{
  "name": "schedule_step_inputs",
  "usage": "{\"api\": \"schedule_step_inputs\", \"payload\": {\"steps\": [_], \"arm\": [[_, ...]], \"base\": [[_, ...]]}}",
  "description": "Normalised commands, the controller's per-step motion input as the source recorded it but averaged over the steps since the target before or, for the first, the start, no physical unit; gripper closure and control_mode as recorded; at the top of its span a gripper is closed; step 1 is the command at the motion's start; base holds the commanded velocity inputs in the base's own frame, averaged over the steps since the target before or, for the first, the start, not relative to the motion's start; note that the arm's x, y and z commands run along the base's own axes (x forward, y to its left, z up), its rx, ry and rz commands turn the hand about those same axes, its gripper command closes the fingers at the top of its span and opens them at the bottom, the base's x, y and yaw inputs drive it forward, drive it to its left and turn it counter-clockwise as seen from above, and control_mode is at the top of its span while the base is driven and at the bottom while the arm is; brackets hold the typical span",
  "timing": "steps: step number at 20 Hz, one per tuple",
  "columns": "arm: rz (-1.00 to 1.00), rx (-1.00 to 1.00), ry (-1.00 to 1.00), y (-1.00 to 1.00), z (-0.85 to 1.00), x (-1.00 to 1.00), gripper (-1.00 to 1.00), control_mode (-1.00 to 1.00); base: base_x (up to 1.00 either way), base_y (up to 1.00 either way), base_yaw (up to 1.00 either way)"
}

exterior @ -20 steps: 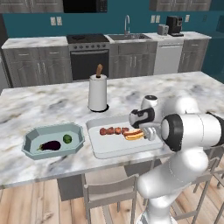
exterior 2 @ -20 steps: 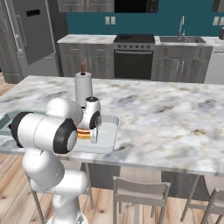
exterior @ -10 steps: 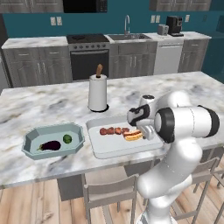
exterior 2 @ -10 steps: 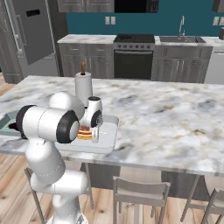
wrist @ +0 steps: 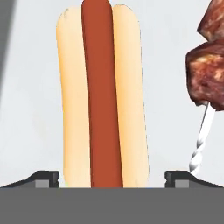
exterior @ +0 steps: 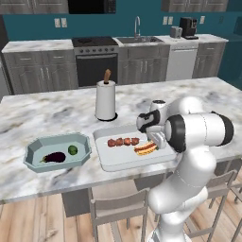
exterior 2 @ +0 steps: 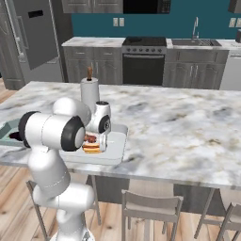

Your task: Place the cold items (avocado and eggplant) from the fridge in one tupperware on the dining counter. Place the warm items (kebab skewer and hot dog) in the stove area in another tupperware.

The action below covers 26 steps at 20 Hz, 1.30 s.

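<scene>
Fingertips point(wrist: 47, 177) spread wide either side of the hot dog point(wrist: 101, 94), which lies in the white tupperware point(exterior: 113, 158) beside the kebab skewer point(exterior: 123, 141); soft, light, probably best pinched mid-bun.

Kebab skewer point(wrist: 209, 65) close beside hot dog point(wrist: 101, 96).

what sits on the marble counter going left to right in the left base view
Dark purple eggplant → small green avocado, both in the teal tupperware → white paper towel roll → brown kebab skewer → hot dog in a bun, both in the white tupperware.
</scene>
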Motion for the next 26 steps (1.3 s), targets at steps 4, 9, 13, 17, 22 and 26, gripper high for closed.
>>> {"api": "schedule_step_inputs", "payload": {"steps": [4,9,13,17,22,26], "arm": [[0.00,-0.04,0.00,0.00,0.28,-0.13,-1.00,-1.00],[0.00,0.00,-0.02,0.00,0.58,-0.55,-1.00,-1.00],[0.04,-0.01,-0.10,0.07,0.45,-0.99,-1.00,-1.00],[0.24,-0.08,-0.04,0.31,0.42,-1.00,-1.00,-1.00],[0.40,-0.19,-0.03,0.38,0.77,-0.95,-1.00,-1.00],[0.48,-0.11,0.07,0.30,0.88,-0.44,-1.00,-1.00]], "base": [[0.00,0.00,0.00],[0.00,0.00,0.00],[0.00,0.00,0.00],[0.00,0.00,0.00],[0.00,0.00,0.00],[0.00,0.00,0.00]]}}
